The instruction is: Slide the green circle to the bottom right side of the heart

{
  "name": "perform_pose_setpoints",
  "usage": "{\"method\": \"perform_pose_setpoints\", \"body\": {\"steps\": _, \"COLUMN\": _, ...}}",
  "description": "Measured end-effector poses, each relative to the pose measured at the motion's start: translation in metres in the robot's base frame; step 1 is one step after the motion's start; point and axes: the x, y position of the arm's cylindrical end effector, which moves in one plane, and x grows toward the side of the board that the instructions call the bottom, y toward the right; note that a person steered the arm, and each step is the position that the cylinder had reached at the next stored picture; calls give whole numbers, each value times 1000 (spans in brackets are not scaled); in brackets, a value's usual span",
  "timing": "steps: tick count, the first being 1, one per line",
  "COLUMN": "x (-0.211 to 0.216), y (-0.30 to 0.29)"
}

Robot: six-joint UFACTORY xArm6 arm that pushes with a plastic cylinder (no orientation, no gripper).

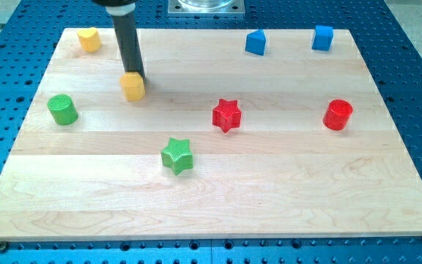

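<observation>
The green circle (62,109) stands near the board's left edge, at mid height. A yellow block (89,39) that looks like the heart sits at the view's top left corner, above and slightly right of the green circle. A second yellow block (132,86), of blunt many-sided shape, lies right of the green circle. My tip (135,75) rests against this second yellow block's upper edge. It is about a hundred pixels right of the green circle and apart from it.
A green star (176,155) lies below centre. A red star (226,115) is at the centre and a red circle (338,114) at the right. A blue triangle-like block (255,42) and a blue cube (323,37) sit along the top right.
</observation>
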Motion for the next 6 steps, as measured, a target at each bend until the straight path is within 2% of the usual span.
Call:
{"method": "perform_pose_setpoints", "body": {"steps": 1, "x": 69, "y": -9}}
{"method": "perform_pose_setpoints", "body": {"steps": 2, "x": 116, "y": -95}}
{"method": "perform_pose_setpoints", "body": {"steps": 3, "x": 113, "y": -97}}
{"method": "perform_pose_setpoints", "body": {"steps": 4, "x": 70, "y": -96}}
{"method": "perform_pose_setpoints", "body": {"steps": 6, "x": 61, "y": -122}}
